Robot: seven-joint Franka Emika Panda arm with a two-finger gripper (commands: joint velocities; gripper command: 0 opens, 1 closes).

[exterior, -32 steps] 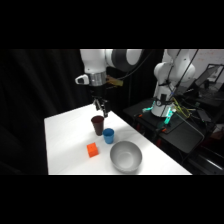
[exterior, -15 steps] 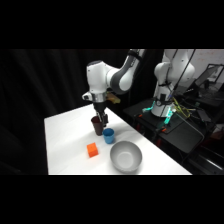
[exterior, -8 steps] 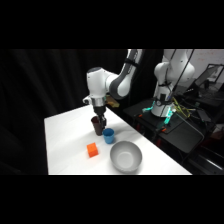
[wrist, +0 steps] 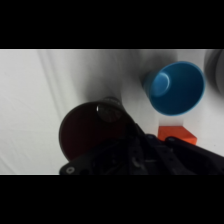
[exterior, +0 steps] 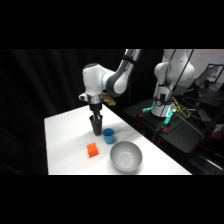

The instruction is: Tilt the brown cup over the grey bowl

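The brown cup [exterior: 95,127] stands upright on the white table [exterior: 65,145], toward its back. My gripper [exterior: 95,118] has come down from above onto the cup's rim, and its lower end covers the cup's top. In the wrist view the brown cup [wrist: 90,129] fills the lower left, seen from above, and the black linkage [wrist: 145,157] overlaps its near edge. The grey bowl [exterior: 125,156] sits near the front right of the table, apart from the cup. Only a sliver of the grey bowl [wrist: 218,70] shows at the wrist view's right edge.
A small blue cup [exterior: 108,135] stands just right of the brown cup, between it and the bowl; the wrist view shows it [wrist: 176,88] open side up. An orange block [exterior: 92,150] lies left of the bowl. A second robot and equipment stand beyond the table's right side.
The arm has lowered: the gripper hung above the brown cup two seconds ago and is now down at its rim. Cup, bowl and block have not moved.
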